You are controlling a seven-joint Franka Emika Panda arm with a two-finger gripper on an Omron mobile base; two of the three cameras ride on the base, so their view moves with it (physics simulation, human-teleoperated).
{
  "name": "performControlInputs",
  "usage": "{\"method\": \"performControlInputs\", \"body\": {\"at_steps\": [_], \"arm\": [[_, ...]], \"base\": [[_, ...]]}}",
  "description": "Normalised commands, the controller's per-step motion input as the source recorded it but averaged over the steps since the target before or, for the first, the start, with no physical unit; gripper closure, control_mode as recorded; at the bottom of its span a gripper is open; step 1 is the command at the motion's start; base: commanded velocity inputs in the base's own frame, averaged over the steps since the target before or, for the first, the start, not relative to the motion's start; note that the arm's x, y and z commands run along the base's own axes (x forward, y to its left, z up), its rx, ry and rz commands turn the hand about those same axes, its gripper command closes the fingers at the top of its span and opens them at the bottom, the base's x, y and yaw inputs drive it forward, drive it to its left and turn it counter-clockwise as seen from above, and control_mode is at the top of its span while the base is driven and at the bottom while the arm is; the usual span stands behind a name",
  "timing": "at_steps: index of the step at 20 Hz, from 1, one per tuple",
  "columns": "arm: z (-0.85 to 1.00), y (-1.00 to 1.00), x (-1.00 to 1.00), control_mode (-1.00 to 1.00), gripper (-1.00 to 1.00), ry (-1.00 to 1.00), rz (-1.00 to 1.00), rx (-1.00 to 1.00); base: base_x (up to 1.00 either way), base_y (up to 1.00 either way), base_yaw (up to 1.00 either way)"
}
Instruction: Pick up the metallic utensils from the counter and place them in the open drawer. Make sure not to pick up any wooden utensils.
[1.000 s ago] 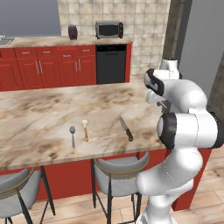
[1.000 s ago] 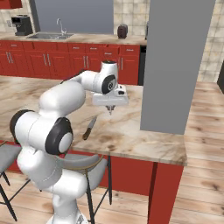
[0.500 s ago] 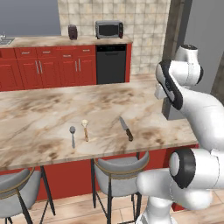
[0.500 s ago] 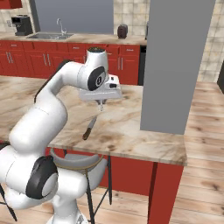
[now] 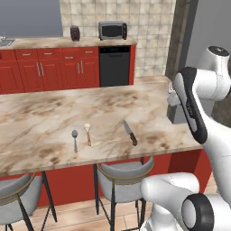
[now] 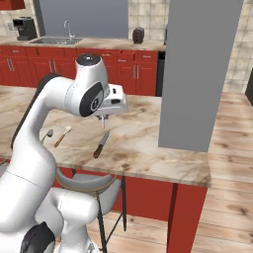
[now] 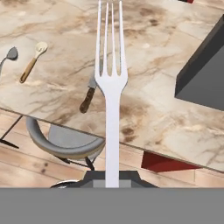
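We have the claw (image 7: 112, 181) clamped tight on a pale silver metal fork (image 7: 111, 83), whose handle rises from the bottom centre of the hand view with its four tines reaching the top edge. In the right base view the claw (image 6: 103, 121) hangs just above the beige brown-veined marble tabletop (image 6: 138, 138), left of centre, and the fork shows there as a thin sliver pointing down. Just below it in that frame lies the kitchen knife with the silver blade and dark brown handle (image 6: 101, 145), flat on the slab and apart from the claw. We spot the knife (image 7: 89, 94) again in the hand view, left of the fork and partly behind it. Over at the left edge of the right base view sit the small all-grey metal spoon (image 6: 46, 135) and, just beside it, the cream-bowled spoon with the tan wooden handle (image 6: 63, 136). In the left base view those three line up near the front edge of the tabletop: grey spoon (image 5: 75, 140), wooden spoon (image 5: 88, 133), knife (image 5: 130, 132), with grey-cushioned stools (image 5: 124, 176) tucked underneath.
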Motion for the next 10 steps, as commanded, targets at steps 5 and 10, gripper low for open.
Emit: {"method": "performControlInputs", "body": {"at_steps": [5,10], "arm": [[0.01,-0.01,-0.4,-1.0,1.0,-0.06,0.0,0.02],[0.0,0.0,0.0,-1.0,1.0,0.0,0.0,0.0]], "base": [[0.0,0.0,0.0],[0.0,0.0,0.0]]}}
